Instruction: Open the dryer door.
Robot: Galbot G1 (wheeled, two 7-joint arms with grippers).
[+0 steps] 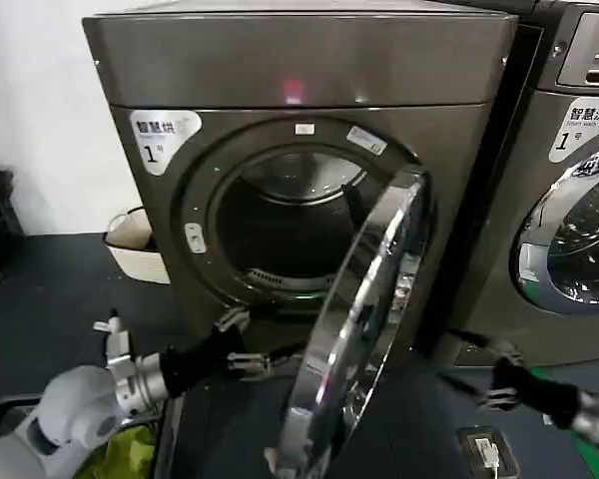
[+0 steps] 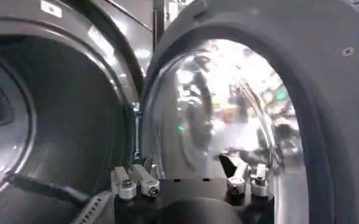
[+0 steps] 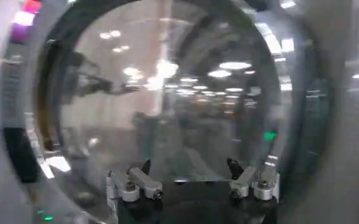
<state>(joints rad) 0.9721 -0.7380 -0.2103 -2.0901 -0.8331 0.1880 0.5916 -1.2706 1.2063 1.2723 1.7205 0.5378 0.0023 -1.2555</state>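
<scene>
1. Chrome-rimmed round glass dryer door (image 1: pixel 354 319): swung well out from the front of the machine, seen nearly edge-on in the head view, hinged on the side toward the robot's right; its bulging glass reflects ceiling lights in the right wrist view (image 3: pixel 173 103) and its dark inner frame shows in the left wrist view (image 2: pixel 240 115).
2. Dark grey metal front-loading dryer (image 1: pixel 299 90): stands at the centre of the head view, its round drum opening (image 1: pixel 280 225) uncovered; a white label with the numeral 1 (image 1: pixel 160 135) sits on the upper front panel toward the robot's left, and a small pink light (image 1: pixel 293 93) glows on the top panel.
3. Left gripper (image 1: pixel 242 344): low in front of the drum opening, on the inner side of the door and near its rim; the fingers stand apart and hold nothing. In the left wrist view (image 2: pixel 188 176) it faces the gap between drum and door.
4. Right gripper (image 1: pixel 494 384): low at the robot's right, on the outer side of the door and apart from it; the fingers are spread and empty. In the right wrist view (image 3: pixel 191 173) it points at the door glass.
5. Second grey washing machine (image 1: pixel 569 180): just beside the dryer on the robot's right, door closed.
6. Cream-coloured laundry basket (image 1: pixel 135 244): on the dark floor (image 1: pixel 50 299) beside the dryer, on the robot's left.
</scene>
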